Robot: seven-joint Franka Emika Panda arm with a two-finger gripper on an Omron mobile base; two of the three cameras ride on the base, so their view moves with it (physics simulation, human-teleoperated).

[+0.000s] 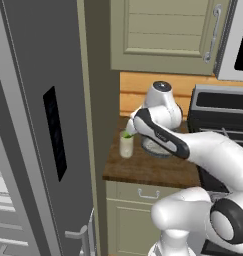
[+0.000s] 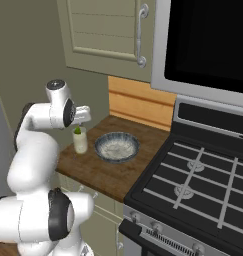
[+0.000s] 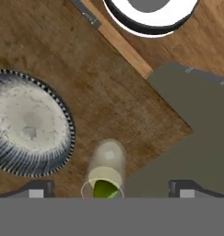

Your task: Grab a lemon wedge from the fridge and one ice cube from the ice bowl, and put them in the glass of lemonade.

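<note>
Evidently the wedge (image 3: 103,189) lay in the glass (image 3: 105,171); the tool (image 3: 109,188) hung above, wide open and empty, so the bowl (image 3: 28,123) beside called for an ice pick next

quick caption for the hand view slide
Open gripper above clear tumbler of lemonade holding green lemon wedge, beside speckled grey-blue bowl.

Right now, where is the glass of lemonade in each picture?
Left base view: the glass of lemonade stands at the counter's left end, just below the arm's gripper.
Right base view: the glass is left of the ice bowl.
Hand view: bottom centre.
Shared landmark: the ice bowl.
</note>
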